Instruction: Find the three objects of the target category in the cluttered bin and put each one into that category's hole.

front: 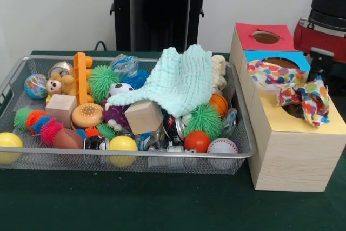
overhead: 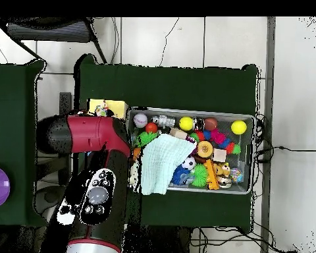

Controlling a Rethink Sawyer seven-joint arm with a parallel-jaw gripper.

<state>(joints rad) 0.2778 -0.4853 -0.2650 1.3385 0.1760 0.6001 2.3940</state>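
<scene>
A spotted multicoloured cloth (front: 303,93) lies across the wooden sorting box (front: 292,155), running from the blue top (front: 281,62) to the yellow top, where it bunches over the hole (front: 294,111). My gripper (front: 320,66) hangs just above and behind that bunch. The cloth hides its lower end, so its grip does not show. A mint knitted cloth (front: 178,82) (overhead: 159,163) drapes over the toys in the wire bin (front: 135,155). A cream knitted piece (front: 218,73) sits behind it. In the overhead view the red arm (overhead: 95,178) covers most of the box and the gripper.
The bin holds wooden cubes (front: 143,116), yellow balls (front: 123,144), a baseball (front: 222,146), spiky green balls (front: 204,120), an orange plastic piece (front: 81,77) and a teddy (front: 60,85). The red top's hole (front: 265,37) is uncovered. Green cloth covers the table (front: 162,198).
</scene>
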